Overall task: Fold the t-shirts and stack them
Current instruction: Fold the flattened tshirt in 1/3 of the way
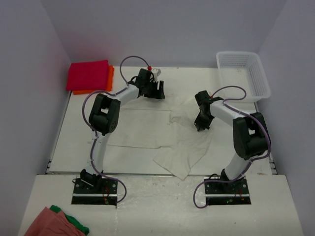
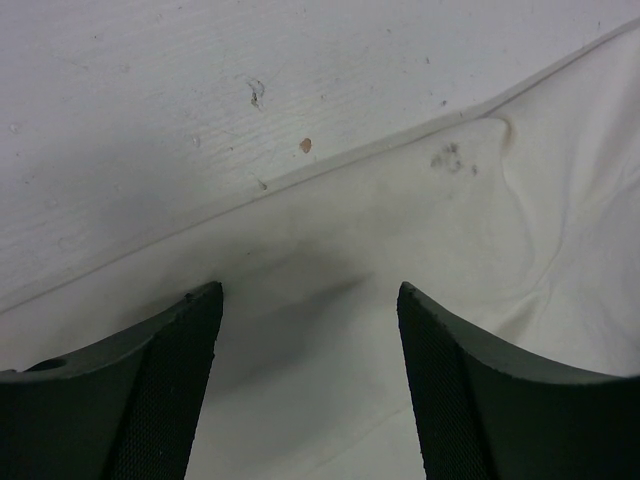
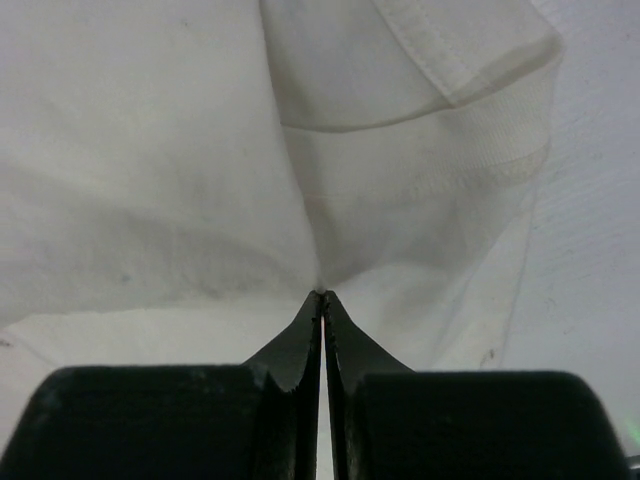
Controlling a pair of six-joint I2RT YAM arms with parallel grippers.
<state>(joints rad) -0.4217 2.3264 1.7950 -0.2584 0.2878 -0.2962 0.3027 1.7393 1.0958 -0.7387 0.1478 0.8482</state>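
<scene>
At mid-table, the white shirt (image 1: 184, 152) is spread wrinkled, its long axis running left to right, one flap reaching toward the near edge. A fold of it is pinched by the closed right fingers (image 3: 322, 310). The left fingers (image 1: 156, 92) are held open over its far edge. The red shirt (image 1: 88, 73) is stacked on the orange shirt (image 1: 110, 77) at the far left corner of the white table (image 1: 78, 142), between pale walls (image 1: 29, 73).
</scene>
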